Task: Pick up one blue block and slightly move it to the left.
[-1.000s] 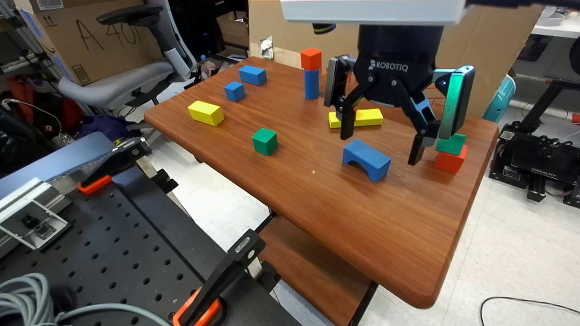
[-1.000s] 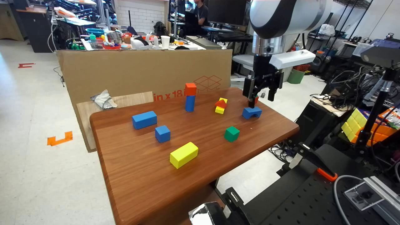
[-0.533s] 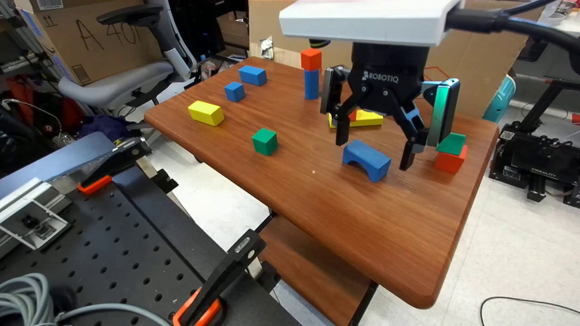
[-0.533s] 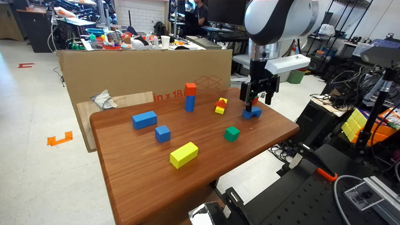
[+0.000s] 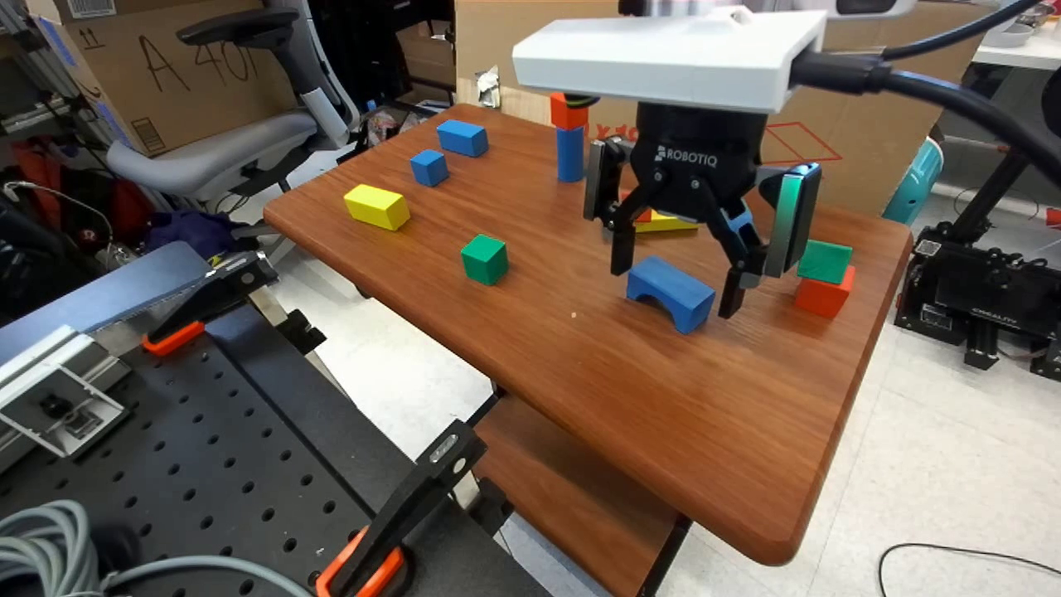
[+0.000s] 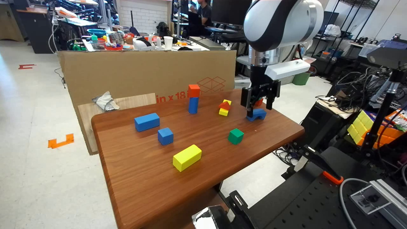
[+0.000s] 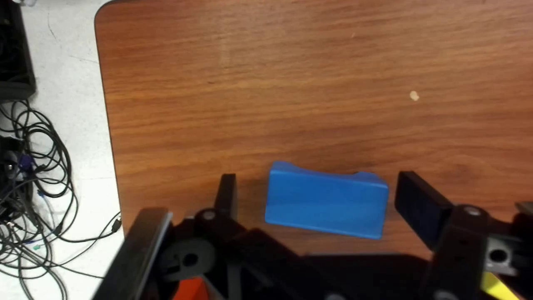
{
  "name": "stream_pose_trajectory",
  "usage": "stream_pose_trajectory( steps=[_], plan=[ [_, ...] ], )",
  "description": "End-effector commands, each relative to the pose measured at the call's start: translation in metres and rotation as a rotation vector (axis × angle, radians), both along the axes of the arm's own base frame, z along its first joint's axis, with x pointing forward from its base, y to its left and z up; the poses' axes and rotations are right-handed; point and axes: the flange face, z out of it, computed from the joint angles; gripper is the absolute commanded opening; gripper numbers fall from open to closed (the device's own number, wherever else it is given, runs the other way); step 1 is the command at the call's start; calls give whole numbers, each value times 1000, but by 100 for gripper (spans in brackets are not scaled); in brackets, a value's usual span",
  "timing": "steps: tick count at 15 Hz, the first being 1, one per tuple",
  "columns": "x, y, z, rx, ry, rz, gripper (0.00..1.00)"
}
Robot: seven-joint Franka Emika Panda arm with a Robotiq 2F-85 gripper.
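Observation:
The blue block point(image 5: 673, 292) is an arch-shaped, elongated block lying on the brown table point(image 5: 580, 373). It also shows in an exterior view point(image 6: 260, 115), partly behind a finger, and in the wrist view point(image 7: 327, 204). My gripper point(image 5: 675, 290) points down over it with jaws wide open. In the wrist view the fingers point(image 7: 320, 193) stand off both ends of the block, with wood showing between. The right-hand finger is closer to its end than the left-hand one. The fingertips look near the block's top; whether they touch the table cannot be told.
A green piece on a red block point(image 5: 823, 290) stands close beside one finger. A yellow block with a red piece point(image 6: 224, 108) lies behind. A blue cylinder-like upright point(image 6: 193, 105) with a red cube, a green cube point(image 6: 236, 136), a yellow block point(image 6: 187, 158) and two smaller blue blocks point(image 6: 165, 136) stand about.
My gripper has come down and shifted slightly left in both exterior views, so its open fingers are now at the blue block's ends. The blocks have not moved.

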Motion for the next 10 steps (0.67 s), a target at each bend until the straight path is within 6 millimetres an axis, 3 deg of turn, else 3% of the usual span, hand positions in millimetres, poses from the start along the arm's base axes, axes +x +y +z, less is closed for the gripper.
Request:
stream_pose_trajectory(
  steps=[1, 4, 10],
  plan=[
    [10, 8, -7, -8, 7, 7, 66],
    [12, 15, -6, -3, 1, 20, 44],
    [6, 39, 14, 27, -31, 53, 44]
  ],
)
